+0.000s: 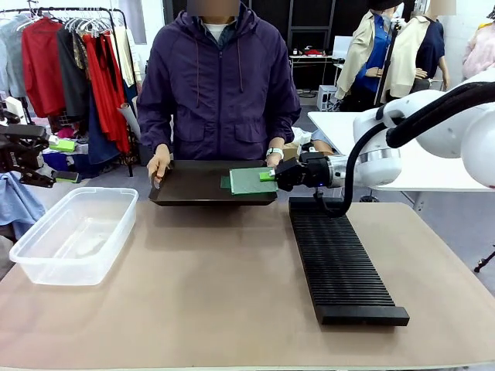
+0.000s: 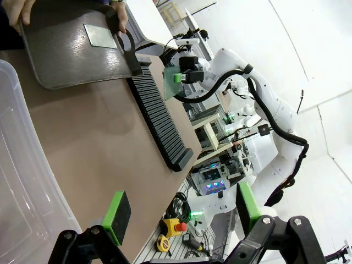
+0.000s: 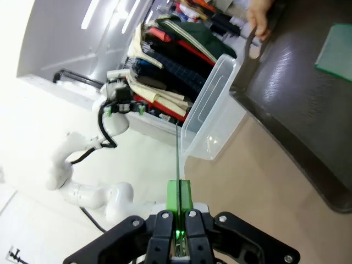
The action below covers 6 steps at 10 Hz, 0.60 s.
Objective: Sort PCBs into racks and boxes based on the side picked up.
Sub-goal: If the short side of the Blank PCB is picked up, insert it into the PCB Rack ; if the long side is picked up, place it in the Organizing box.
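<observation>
My right gripper is shut on the edge of a light green PCB, holding it tilted just above the person's dark tray. In the right wrist view the pads pinch that PCB edge-on. A second PCB lies on the tray, also seen as the PCB in the left wrist view. The black ribbed rack lies right of centre. The clear box stands at the left. My left gripper is open and holds nothing, off the table's left side.
The person holds the tray with both hands at its left and right ends. A white table stands behind my right arm. A clothes rail stands at the back left. Bare tabletop lies between box and rack.
</observation>
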{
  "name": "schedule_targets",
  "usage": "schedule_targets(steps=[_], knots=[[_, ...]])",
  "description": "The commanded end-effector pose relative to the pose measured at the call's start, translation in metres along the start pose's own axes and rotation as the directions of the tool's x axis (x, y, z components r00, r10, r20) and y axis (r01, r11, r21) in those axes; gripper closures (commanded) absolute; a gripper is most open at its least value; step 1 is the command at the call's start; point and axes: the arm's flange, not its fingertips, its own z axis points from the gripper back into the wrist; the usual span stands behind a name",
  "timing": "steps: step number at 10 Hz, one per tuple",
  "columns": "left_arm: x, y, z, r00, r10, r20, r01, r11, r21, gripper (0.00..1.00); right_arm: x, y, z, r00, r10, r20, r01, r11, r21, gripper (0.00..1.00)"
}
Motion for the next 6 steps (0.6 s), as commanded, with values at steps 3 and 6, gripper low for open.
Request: schedule_targets(steps=[3, 6], knots=[[0.0, -0.001, 0.001, 1.0, 0.008, 0.001, -0.008, 1.0, 0.0, 0.0, -0.014, 0.031, 0.061, 0.981, 0.19, -0.045, -0.191, 0.981, -0.019, 1.0], [0.0, -0.001, 0.001, 1.0, 0.008, 0.001, -0.008, 1.0, 0.0, 0.0, -0.038, 0.043, 0.104, 0.942, 0.336, 0.0, -0.335, 0.94, -0.068, 1.0]])
